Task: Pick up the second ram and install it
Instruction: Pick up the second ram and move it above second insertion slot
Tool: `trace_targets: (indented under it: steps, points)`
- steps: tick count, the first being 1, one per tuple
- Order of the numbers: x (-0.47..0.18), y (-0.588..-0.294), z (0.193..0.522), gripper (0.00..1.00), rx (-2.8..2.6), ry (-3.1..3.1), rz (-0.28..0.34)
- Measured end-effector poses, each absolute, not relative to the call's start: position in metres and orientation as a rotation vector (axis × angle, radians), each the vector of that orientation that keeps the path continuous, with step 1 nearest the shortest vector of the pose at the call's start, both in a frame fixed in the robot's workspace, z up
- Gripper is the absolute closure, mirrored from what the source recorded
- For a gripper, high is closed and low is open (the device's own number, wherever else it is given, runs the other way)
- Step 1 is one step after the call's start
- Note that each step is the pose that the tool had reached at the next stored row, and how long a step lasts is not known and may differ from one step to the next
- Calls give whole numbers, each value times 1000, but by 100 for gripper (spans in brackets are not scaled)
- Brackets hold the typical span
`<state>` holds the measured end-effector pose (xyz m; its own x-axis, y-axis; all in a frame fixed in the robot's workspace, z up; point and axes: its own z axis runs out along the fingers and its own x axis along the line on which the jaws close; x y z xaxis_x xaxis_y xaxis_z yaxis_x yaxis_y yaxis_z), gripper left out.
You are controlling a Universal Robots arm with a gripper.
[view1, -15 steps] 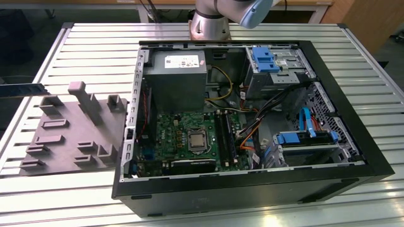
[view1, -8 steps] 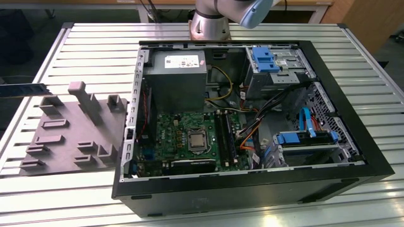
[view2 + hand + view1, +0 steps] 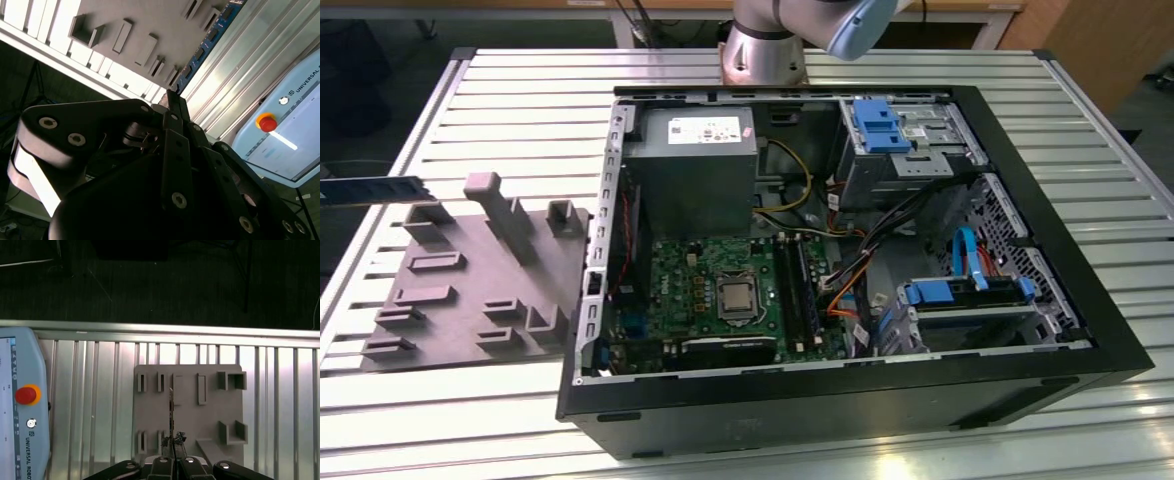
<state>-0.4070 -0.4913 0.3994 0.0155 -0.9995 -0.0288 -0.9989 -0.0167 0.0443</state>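
Right now the fingers (image 3: 176, 150) are pinching the ram near the middle of its long edge. The board lies crosswise to the fingers' own line. In the first wrist view it is seen edge-on, a thin sliver (image 3: 171, 410) rising from the closed tips.

In the exterior view the ram (image 3: 374, 188) hangs at the far 9 o'clock side, near the 10 o'clock corner of the grey tray (image 3: 454, 290). It looks lifted off the tray and roughly level, though its height above the desk (image 3: 520, 110) is hard to judge. Its long axis runs 9-to-3 there.

The key relation is with the slots (image 3: 794, 290) on the motherboard (image 3: 707, 290) inside the open case (image 3: 1067, 300). They lie well apart from the ram, at about 4 o'clock from it, and they run roughly 12-to-6. So the board's axis sits crosswise to the slots, by my judgement.

The arm base (image 3: 767, 50) stands at 12 o'clock of the case on the desk's far side. The wrist is out past the tray's 9 o'clock edge and looks back over the tray (image 3: 200, 420), with the pendant (image 3: 25, 405) lying on the desk beside it.
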Motion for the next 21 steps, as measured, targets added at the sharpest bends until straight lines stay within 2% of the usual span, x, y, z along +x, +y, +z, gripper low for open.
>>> trace_targets:
  steps: [21]
  points:
    - [-396,-491,399,88,2230,-2195,-81]
